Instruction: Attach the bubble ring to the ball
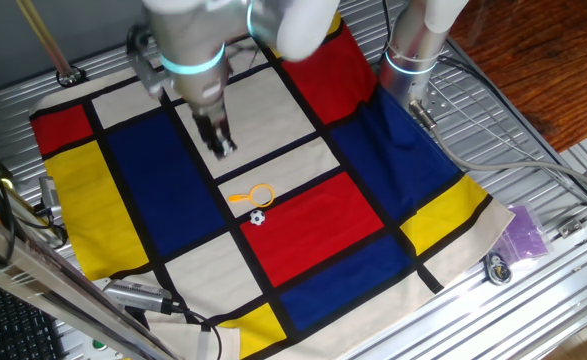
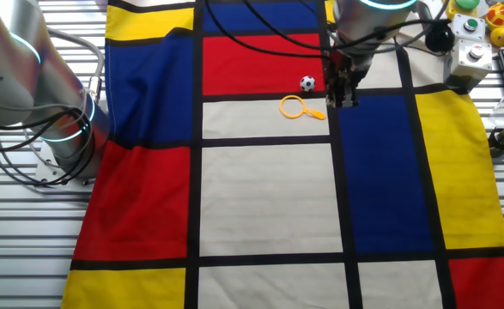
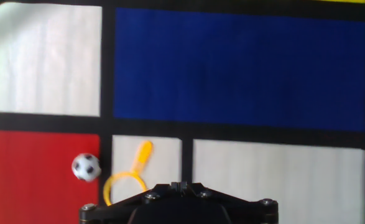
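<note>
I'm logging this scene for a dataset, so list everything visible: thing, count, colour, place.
bubble ring: one, yellow-orange hoop with short handle, flat on the cloth near a black stripe, next to the ball.
ball: one, white with black patches, on a red panel, outside the ring.
cloth: one, red, blue, yellow and white panels with black stripes, covering the table.
button boxes: three, grey with coloured buttons, at the table edge.
purple bag: one, purple, on the bare metal beside the cloth.
second arm: one, grey with a cyan light ring, at the cloth's edge.
gripper: one, dark fingers, above a white panel near the ring, holding nothing; jaw opening unclear.
</note>
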### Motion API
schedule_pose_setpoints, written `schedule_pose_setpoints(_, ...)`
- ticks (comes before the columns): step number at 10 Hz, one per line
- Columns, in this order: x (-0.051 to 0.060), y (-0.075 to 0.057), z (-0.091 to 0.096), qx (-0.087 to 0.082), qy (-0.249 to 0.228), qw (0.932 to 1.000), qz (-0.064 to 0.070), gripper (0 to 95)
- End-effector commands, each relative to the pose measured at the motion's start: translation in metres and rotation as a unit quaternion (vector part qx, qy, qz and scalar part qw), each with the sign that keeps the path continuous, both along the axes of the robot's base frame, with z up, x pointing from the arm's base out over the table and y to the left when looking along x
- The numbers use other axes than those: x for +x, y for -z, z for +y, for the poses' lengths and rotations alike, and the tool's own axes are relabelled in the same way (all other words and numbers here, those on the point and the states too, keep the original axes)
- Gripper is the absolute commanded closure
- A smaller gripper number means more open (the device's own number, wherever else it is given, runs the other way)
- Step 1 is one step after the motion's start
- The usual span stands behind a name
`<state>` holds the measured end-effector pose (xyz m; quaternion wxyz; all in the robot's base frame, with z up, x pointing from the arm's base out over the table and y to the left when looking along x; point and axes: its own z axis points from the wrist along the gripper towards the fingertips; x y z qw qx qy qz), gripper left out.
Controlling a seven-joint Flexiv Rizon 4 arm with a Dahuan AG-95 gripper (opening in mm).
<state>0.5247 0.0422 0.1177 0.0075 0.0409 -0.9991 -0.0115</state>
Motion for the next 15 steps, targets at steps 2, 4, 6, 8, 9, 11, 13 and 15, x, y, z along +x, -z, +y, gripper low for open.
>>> schedule_pose_setpoints(2, 0.001, 0.018, 0.001, 0.003, 0.008, 1.0, -0.001, 95.0)
schedule_pose_setpoints(4, 0.001, 0.02, 0.004, 0.001, 0.006, 1.0, -0.003, 95.0)
schedule_pose_setpoints(6, 0.0, 0.02, 0.006, 0.001, 0.008, 1.0, -0.001, 95.0)
schedule_pose_setpoints(8, 0.001, 0.014, 0.005, 0.002, 0.028, 0.9996, -0.002, 95.0)
schedule_pose_setpoints(9, 0.002, 0.006, -0.003, 0.002, 0.036, 0.9993, -0.001, 95.0)
schedule_pose_setpoints(11, 0.002, -0.003, -0.015, 0.009, 0.039, 0.9992, -0.001, 95.0)
schedule_pose_setpoints(13, 0.002, -0.003, -0.015, 0.008, 0.053, 0.9985, 0.015, 95.0)
schedule_pose_setpoints(15, 0.002, -0.003, -0.015, 0.008, 0.05, 0.9984, 0.026, 95.0)
